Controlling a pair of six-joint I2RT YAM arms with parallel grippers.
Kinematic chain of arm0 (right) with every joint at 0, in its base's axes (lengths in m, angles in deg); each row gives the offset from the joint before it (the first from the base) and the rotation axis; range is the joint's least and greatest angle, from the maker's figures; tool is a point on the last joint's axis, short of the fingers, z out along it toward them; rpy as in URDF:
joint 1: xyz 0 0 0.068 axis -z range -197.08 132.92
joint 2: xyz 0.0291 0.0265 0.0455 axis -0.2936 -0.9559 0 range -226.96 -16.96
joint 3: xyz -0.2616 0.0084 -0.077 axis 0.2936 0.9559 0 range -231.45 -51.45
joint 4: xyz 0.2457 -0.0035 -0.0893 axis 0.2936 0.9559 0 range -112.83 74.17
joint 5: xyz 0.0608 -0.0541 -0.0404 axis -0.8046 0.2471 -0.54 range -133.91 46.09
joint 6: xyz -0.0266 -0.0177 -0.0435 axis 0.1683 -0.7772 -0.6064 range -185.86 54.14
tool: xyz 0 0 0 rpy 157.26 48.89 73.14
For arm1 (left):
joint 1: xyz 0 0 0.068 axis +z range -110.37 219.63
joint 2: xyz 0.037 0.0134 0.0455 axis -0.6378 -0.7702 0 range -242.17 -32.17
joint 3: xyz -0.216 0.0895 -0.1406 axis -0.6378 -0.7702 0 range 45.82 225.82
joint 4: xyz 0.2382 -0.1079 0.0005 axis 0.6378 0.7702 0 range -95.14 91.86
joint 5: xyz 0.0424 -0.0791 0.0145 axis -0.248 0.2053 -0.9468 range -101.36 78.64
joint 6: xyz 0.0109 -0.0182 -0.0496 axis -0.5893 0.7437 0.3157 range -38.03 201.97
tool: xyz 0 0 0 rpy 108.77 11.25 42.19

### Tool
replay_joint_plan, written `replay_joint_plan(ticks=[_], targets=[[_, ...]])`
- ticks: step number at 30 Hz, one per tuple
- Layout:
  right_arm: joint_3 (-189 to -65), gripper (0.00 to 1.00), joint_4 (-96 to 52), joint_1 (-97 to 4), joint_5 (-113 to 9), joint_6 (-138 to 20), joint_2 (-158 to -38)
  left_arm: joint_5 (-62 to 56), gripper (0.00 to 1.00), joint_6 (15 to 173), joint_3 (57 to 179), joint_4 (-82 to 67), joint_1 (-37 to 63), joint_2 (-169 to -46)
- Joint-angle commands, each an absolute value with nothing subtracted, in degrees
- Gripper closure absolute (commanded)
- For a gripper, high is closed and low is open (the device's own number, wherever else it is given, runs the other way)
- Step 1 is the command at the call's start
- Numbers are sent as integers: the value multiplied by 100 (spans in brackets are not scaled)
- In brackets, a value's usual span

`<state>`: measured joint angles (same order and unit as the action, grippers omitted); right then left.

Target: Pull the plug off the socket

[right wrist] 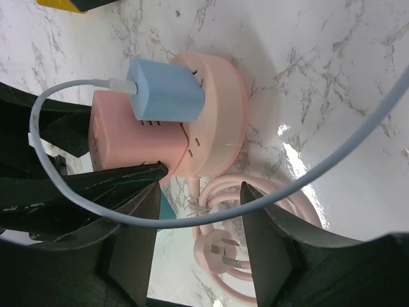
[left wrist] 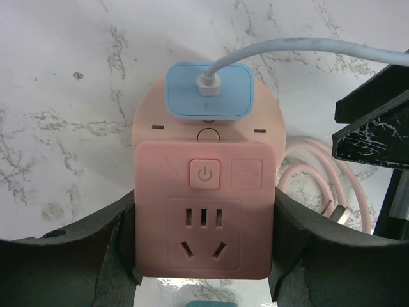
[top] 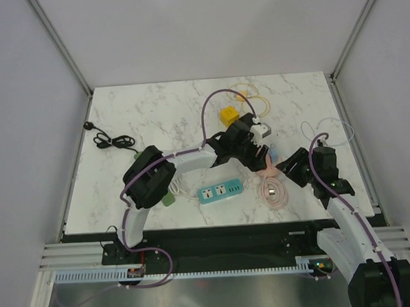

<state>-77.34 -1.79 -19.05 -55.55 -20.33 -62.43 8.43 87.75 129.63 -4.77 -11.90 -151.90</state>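
The pink socket (left wrist: 204, 217) is a square block on a round base, lifted off the marble table. My left gripper (left wrist: 204, 272) is shut on its two sides. A light blue plug (left wrist: 209, 91) sits pushed into the round part, and a pale blue cable (left wrist: 307, 45) runs off from it. In the right wrist view the plug (right wrist: 165, 93) still stands seated in the socket (right wrist: 217, 121). My right gripper (right wrist: 199, 211) hangs just beside it with its jaws apart. The cable (right wrist: 192, 219) loops across the gap between them, and nothing is clamped in my right gripper.
The socket's own pink cord and plug (right wrist: 223, 252) lie coiled on the table under the right gripper. A teal power strip (top: 221, 191) lies in front of the left arm. A yellow cube (top: 228, 114) and a black cable (top: 115, 140) lie further back.
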Motion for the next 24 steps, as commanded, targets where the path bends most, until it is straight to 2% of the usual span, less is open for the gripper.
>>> replay_joint_plan(ticks=[1,13,24], targets=[[-7545,38,-841,-1805,-5630,-1805,-6073,1201,98,9199,12993,-918,-1118,-14564],[-6955,36,-1992,-1470,-6298,-1524,-6205,1518,98,9568,13011,-918,-1109,-14353],[-6674,34,-2476,-1391,-6562,-1445,-6117,1720,98,9805,13037,-935,-1109,-14274]])
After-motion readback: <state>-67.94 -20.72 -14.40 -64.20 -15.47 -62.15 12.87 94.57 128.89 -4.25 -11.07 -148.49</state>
